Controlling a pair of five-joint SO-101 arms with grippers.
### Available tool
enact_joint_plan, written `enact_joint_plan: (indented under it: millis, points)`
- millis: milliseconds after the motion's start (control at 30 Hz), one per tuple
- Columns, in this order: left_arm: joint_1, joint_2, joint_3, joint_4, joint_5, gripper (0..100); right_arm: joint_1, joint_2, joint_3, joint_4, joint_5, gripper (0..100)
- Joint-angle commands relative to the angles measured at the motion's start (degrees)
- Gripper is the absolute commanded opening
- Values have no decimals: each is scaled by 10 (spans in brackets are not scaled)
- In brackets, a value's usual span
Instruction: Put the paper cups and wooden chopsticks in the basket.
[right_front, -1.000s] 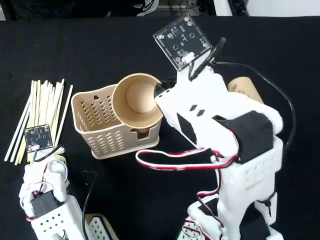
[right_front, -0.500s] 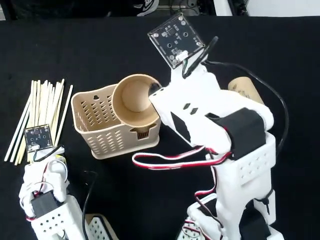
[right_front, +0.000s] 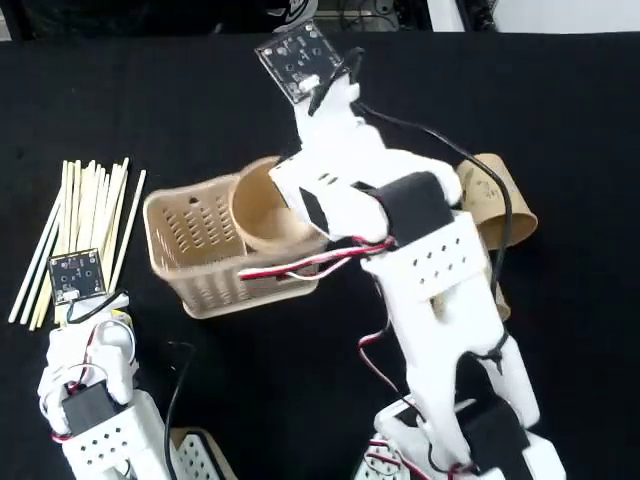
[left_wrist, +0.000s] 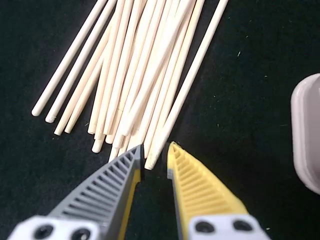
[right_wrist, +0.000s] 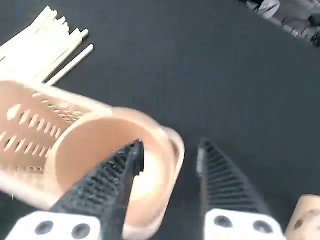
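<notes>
A beige slotted basket (right_front: 190, 265) stands left of centre. A paper cup (right_front: 262, 215) sits in its right end, mouth up. My right gripper (right_wrist: 167, 147) is open just above that cup (right_wrist: 100, 150), one finger over its mouth and the other outside the basket (right_wrist: 30, 125). A second paper cup (right_front: 495, 200) lies on its side to the right, partly behind the right arm. Wooden chopsticks (right_front: 85, 215) lie in a bundle at the far left. My left gripper (left_wrist: 155, 149) hovers narrowly open at the near ends of the chopsticks (left_wrist: 135, 65).
The table is covered in black cloth. The right arm's white body (right_front: 430, 270) spans the space between the basket and the lying cup. A basket corner (left_wrist: 307, 135) shows beside the left gripper. Open cloth lies in front of the basket.
The right arm has stretched farther out over the basket, and the cup has gone from tilted above the basket's right end down into it. The left arm has not moved.
</notes>
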Motion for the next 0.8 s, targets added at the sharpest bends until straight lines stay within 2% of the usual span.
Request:
enact_joint_plan:
  millis: [0,167,267,400,567,767]
  points:
    - [7,-4,5,-10,-2,102,-3,-18,-42,-4,4,208]
    - [5,-4,5,-10,-2,102,7,-52,-124,25,4,208]
    - [5,-4,5,-10,-2,102,64,-69,-165,96,40,208]
    - [5,-4,5,-10,-2,102,149,-87,-141,217,188,208]
    - [6,-4,5,-10,-2,102,305,-193,73,210,404,212]
    - [5,-4,4,-9,-2,102,456,-429,383,158,675,215]
